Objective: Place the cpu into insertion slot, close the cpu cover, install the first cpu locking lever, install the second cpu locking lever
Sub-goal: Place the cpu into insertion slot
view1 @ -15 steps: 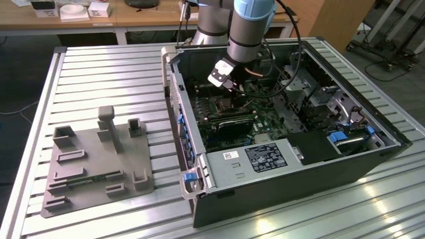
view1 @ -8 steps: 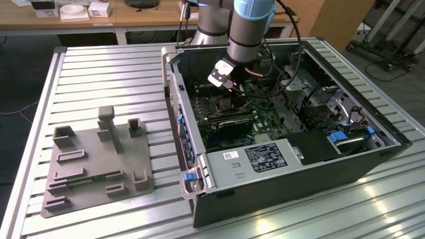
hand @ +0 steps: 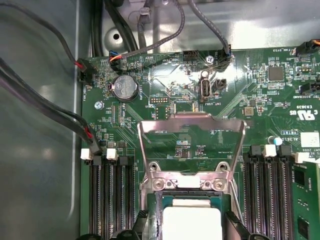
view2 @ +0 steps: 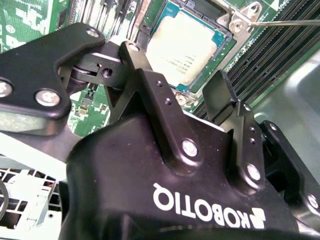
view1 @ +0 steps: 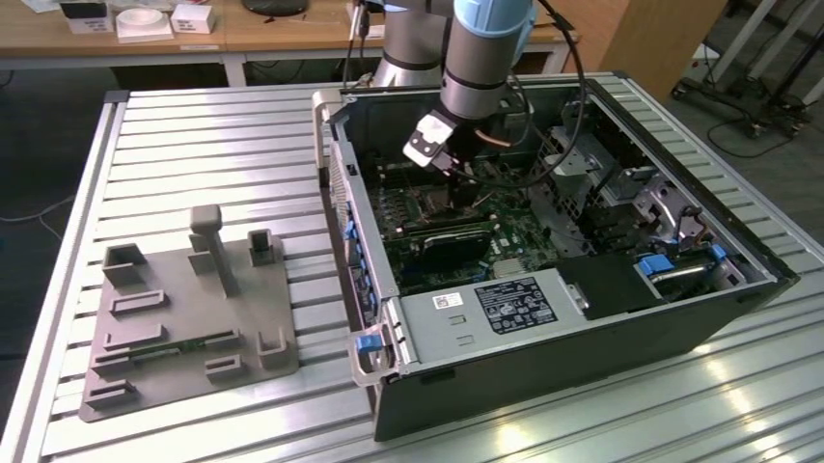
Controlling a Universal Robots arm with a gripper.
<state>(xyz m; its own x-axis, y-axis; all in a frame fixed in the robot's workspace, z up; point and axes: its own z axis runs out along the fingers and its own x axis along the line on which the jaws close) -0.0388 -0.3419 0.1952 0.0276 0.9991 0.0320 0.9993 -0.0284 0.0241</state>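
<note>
Cpu [view2: 182, 47] lies seated in slot [hand: 156, 220]; cover [hand: 192, 119] stands open, levers [view2: 285, 22] unlatched, both left to do. Gripper [view2: 175, 67] hangs just above, jaws released, empty.

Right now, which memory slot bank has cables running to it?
The memory bank beside the bare metal case wall; a red-and-black cable ends there.

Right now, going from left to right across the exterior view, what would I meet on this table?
Grey moulded holder plate → blue pull tab → pincer → black label → blue latch.
</note>
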